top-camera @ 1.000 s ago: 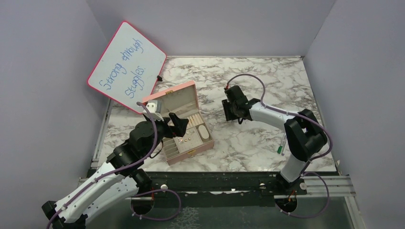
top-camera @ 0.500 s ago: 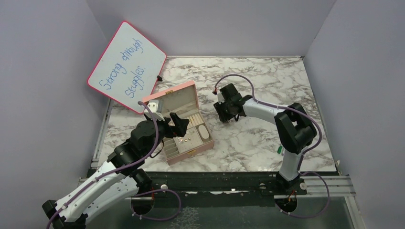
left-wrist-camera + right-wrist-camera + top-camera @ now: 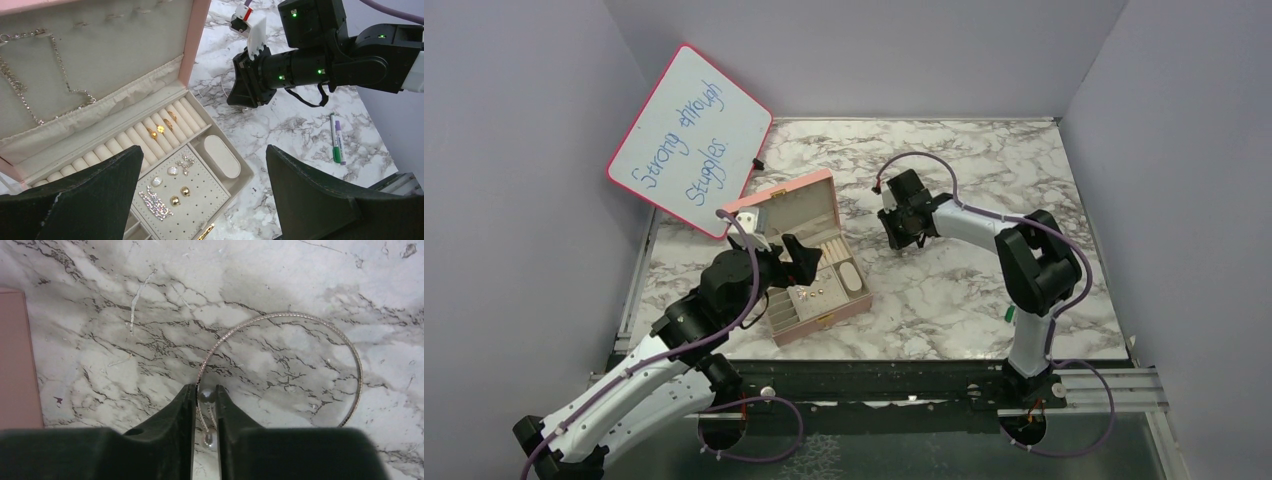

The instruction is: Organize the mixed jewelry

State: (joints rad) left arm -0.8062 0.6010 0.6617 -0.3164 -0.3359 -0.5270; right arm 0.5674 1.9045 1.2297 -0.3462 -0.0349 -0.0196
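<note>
The mixed jewelry lies partly in the open pink box (image 3: 198, 30): gold rings (image 3: 160, 128) sit in the ring rolls, and gold and pearl studs (image 3: 179, 194) are on the dotted pad. A sparkly chain (image 3: 50, 75) hangs in the lid. My left gripper (image 3: 202, 152) is open and empty above the box. My right gripper (image 3: 205, 390) is down on the marble, to the right of the box (image 3: 809, 205). It is shut on the pearl end (image 3: 206, 397) of a thin hoop necklace (image 3: 300, 322).
A green-and-white pen (image 3: 336, 140) lies on the marble at the right, near the right arm's base (image 3: 1011, 308). A pink-edged whiteboard (image 3: 689, 140) leans at the back left, behind the box. Grey walls close in the table on three sides.
My right arm has swung its gripper left, toward the box, and now stands at the necklace. My left arm has hardly moved.
</note>
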